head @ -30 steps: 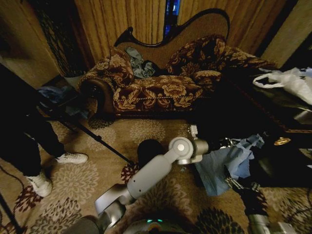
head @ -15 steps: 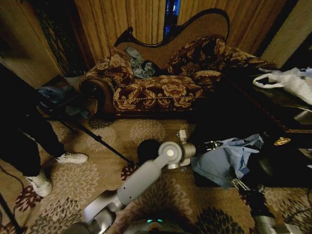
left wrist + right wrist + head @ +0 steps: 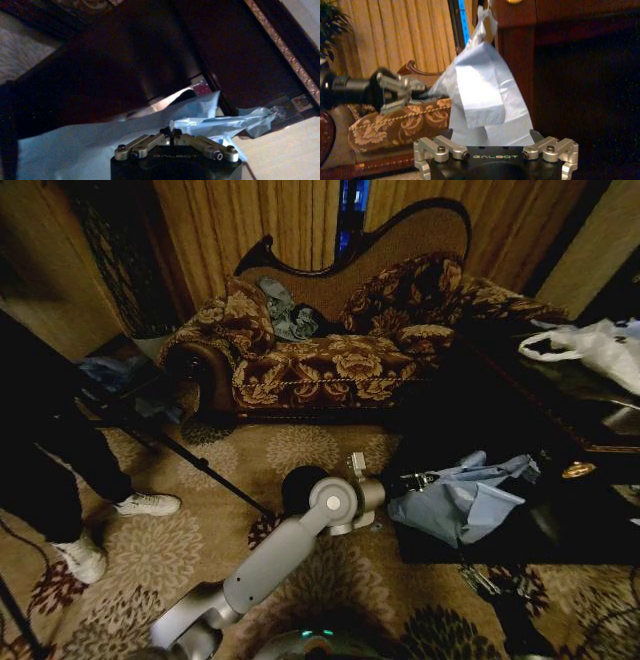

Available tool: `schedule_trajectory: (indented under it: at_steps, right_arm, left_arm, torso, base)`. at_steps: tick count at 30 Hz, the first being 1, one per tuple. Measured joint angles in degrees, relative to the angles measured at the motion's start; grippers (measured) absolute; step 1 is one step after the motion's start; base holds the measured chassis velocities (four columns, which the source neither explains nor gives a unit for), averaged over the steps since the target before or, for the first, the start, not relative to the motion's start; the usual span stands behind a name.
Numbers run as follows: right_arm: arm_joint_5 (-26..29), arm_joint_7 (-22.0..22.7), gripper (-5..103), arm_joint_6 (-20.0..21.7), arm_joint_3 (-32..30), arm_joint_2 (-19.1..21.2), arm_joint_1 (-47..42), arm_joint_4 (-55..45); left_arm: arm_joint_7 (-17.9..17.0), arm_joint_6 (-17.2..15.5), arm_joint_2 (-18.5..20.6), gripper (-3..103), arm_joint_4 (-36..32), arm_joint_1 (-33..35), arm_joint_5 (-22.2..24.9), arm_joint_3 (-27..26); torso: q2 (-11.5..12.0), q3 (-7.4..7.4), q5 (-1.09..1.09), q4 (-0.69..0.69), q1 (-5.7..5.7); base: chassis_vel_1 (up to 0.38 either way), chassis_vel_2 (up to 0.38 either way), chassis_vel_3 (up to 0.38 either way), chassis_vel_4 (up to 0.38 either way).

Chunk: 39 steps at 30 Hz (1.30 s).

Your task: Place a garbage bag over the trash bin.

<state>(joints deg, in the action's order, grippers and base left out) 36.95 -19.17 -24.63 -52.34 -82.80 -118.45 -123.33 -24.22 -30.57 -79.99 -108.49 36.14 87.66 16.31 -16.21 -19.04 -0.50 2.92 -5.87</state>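
1 wrinkly blue film garbage bag (image 3: 465, 502) sits pinched in left claw (image 3: 170, 132); right claw (image 3: 495, 144) released.

The trash bin (image 3: 305, 486) stands on the carpet (image 3: 160, 560) at the centre, with the sofa (image 3: 330, 350) behind it at twelve o'clock. The left hand (image 3: 420, 479) lies just at three o'clock of the bin, pinching the near edge of the garbage bag (image 3: 465, 500), which spreads on toward three o'clock. The right hand (image 3: 478, 582) sits at five o'clock, below the bag and apart from it.
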Motion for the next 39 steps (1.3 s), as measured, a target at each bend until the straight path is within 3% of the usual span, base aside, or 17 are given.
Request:
schedule_trajectory:
  at_steps: [9, 17, 28, 39]
  right_arm:
    - [3.4, -1.9, 100, -1.1, -3.5, 1.3, 0.6, 3.1]
    - [4.3, -1.9, 100, 1.3, -5.6, 2.7, 5.4, 6.1]
    - [3.5, -3.1, 100, 1.3, -5.3, 2.5, 7.1, 8.4]
    - [3.3, -3.5, 100, 0.6, -4.9, 2.3, 6.9, 7.4]
  left_arm:
    - [0.1, -0.2, 3.1, 0, -3.5, 5.3, -1.9, -2.2]
    - [0.3, -0.8, 6.5, 0, -7.5, 11.1, -3.0, -5.6]
    - [4.3, -2.0, 13.0, 0, -13.9, 20.1, -4.8, -15.8]
    - [7.1, -1.8, 17.0, 0, -16.5, 26.4, -10.1, -20.4]
  torso:
    - [0.0, 0.0, 0.02, 0.0, 0.0]
    - [0.0, 0.0, 0.01, -0.01, 0.0]
    - [0.0, 0.0, 0.0, -0.01, 0.0]
    - [0.0, 0.0, 0.0, -0.01, 0.0]
  base:
    - [0.0, 0.0, 0.0, 0.0]
    - [0.0, 0.0, 0.0, 0.0]
    - [0.0, 0.0, 0.0, 0.0]
    - [0.0, 0.0, 0.0, 0.0]
